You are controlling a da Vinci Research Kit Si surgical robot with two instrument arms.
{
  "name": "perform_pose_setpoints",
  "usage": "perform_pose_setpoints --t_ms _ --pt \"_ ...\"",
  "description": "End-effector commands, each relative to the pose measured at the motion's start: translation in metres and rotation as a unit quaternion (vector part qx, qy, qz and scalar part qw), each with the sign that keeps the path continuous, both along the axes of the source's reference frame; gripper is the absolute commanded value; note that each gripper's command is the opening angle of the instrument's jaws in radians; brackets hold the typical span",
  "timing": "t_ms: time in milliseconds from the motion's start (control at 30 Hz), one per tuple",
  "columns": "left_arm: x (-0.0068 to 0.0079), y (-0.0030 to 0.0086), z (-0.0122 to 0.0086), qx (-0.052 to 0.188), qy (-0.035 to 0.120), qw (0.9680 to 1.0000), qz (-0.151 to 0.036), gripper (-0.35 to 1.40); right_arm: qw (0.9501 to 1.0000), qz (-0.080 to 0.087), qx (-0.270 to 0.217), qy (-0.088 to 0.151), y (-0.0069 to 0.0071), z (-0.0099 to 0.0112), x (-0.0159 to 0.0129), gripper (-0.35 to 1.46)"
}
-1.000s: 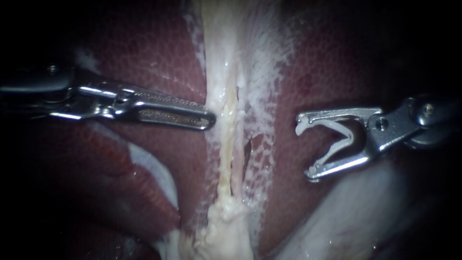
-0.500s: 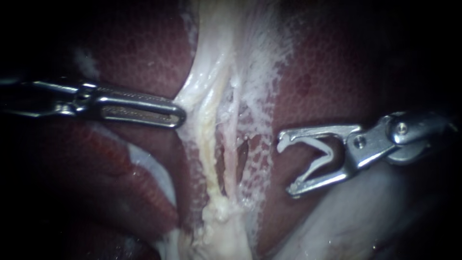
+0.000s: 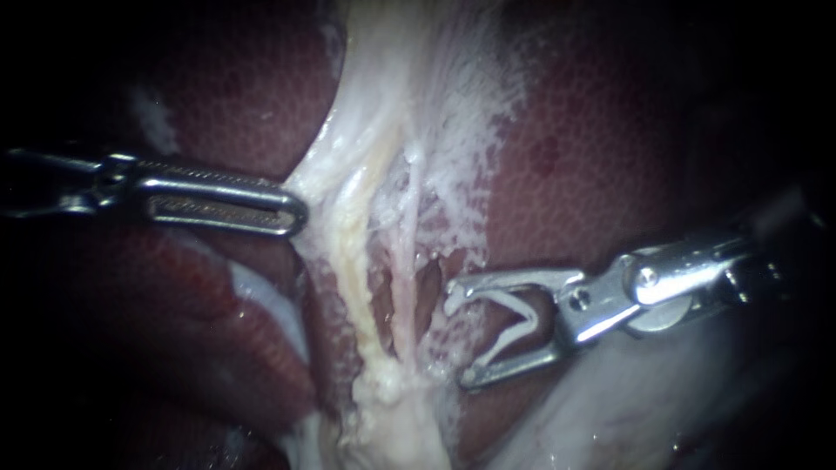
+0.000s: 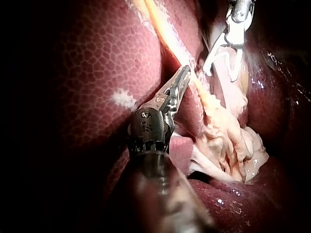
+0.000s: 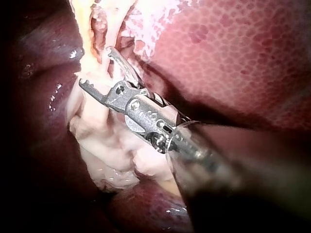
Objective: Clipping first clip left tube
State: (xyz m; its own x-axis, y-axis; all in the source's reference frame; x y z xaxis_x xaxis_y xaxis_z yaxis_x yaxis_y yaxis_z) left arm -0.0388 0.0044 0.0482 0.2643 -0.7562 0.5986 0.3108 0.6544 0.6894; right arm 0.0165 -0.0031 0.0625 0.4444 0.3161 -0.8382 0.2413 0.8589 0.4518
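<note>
The left instrument is seen lying across the dark red liver, its two jaws pressed together. Their tips are closed on the edge of the white membrane, which is held taut and tented toward them. The left tube, a yellowish strand, is found just beside those tips, running down the middle of the liver's surface to a pale fatty lump. A second, thinner tube is laid alongside it on the side of the right instrument, and dark red gaps are shown between and beside the two. The right instrument is held with its jaws wide apart, and an open white clip is carried between them, one leg seated against each jaw. The mouth of the clip is turned toward the tubes; the jaw tips are placed just beside the thinner tube, and neither tube is enclosed by them. In the left wrist view the left instrument is seen with its tip against the yellowish strand, and the right instrument stands beyond it. In the right wrist view the right instrument is shown spread over the pale tissue.
</note>
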Motion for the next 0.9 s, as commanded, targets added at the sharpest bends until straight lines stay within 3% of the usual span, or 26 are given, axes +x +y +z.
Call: perform_pose_setpoints --t_ms 33,267,533,900 --pt "0.0 0.0 0.0 0.0 0.0 1.0 0.0 -0.35 1.0 0.0 0.001 0.0 -0.0002 0.0002 0.0003 0.6" --pt "0.0 -0.0001 -0.0001 0.0 0.0 1.0 0.0 -0.35 1.0 -0.002 0.008 -0.003 -0.001 0.0015 0.0023 0.6" --pt "-0.0001 -0.0003 -0.0003 0.0 0.001 1.0 -0.001 -0.35 0.9999 0.002 0.008 -0.007 -0.001 0.0029 0.0047 0.6" --pt "-0.0002 -0.0003 -0.0002 0.0 0.001 1.0 -0.001 -0.35 0.9998 -0.002 0.016 -0.008 -0.0017 0.0033 0.0062 0.6"
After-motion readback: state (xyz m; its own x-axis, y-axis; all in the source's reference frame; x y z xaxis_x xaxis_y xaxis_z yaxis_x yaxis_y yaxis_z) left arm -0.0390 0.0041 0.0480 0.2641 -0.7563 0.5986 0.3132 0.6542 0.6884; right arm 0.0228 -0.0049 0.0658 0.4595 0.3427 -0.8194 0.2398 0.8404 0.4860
